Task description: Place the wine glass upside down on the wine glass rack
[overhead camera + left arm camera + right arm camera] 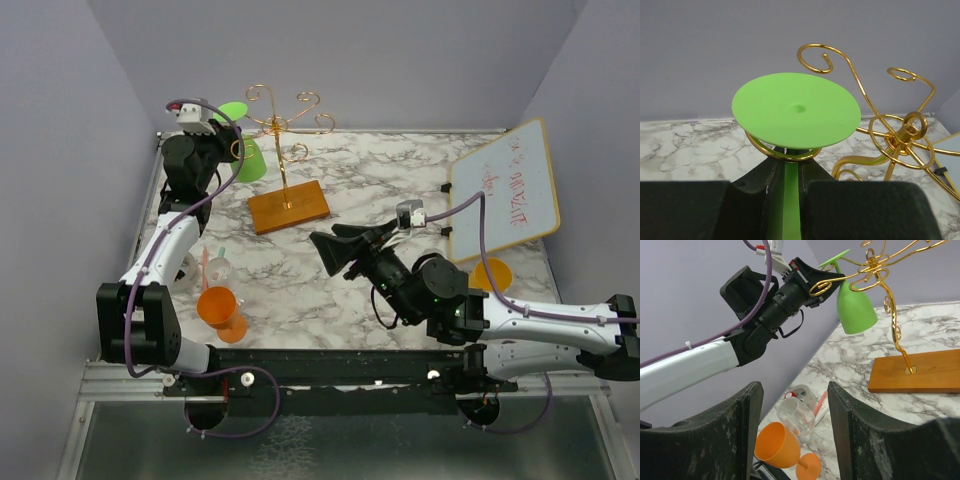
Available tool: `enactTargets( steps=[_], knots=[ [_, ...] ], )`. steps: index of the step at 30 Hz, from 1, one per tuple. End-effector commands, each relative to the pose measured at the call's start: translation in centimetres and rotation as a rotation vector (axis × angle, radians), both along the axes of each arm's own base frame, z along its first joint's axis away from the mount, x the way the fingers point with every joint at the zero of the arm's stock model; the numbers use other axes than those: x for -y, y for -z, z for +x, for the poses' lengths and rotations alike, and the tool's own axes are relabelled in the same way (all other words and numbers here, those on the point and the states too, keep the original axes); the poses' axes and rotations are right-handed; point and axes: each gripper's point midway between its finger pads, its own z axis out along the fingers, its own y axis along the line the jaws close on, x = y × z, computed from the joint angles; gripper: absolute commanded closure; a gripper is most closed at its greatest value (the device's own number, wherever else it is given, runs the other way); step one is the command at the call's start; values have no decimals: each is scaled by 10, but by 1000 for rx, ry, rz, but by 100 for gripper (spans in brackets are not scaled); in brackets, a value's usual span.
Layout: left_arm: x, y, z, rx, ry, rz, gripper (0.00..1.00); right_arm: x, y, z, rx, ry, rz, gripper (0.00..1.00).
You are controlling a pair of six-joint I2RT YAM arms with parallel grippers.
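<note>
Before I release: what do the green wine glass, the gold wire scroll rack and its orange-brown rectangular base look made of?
The green wine glass looks like plastic: opaque, matte, with a moulding dimple at the foot's centre. The gold wire scroll rack is likely polished metal, given its bright glints. The orange-brown rectangular base looks like wood, smooth and satin; grain is too faint to confirm.

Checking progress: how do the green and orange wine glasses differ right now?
The green wine glass hangs upside down, stem in a hoop of the wine glass rack; the orange wine glass stands upright on the table. The left tool grips the green one's stem; nothing holds the orange one. Both are opaque stemmed glasses.
</note>
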Motion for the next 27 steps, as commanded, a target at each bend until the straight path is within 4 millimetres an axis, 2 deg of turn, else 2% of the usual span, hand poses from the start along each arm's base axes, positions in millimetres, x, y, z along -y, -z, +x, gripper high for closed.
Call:
enactTargets(
  steps=[1,7,18,27],
  knots=[
    [-23,0,-4,-3,-120,-14,100,6,4,0,-19,15,8,40],
    [-21,-3,-7,9,-109,-10,100,7,5,-1,-20,8,12,40],
    [13,-15,-14,91,104,76,100,10,2,-3,-14,-1,21,40],
    [-15,-10,0,65,-69,35,100,11,1,-4,-11,-8,30,40]
  ],
)
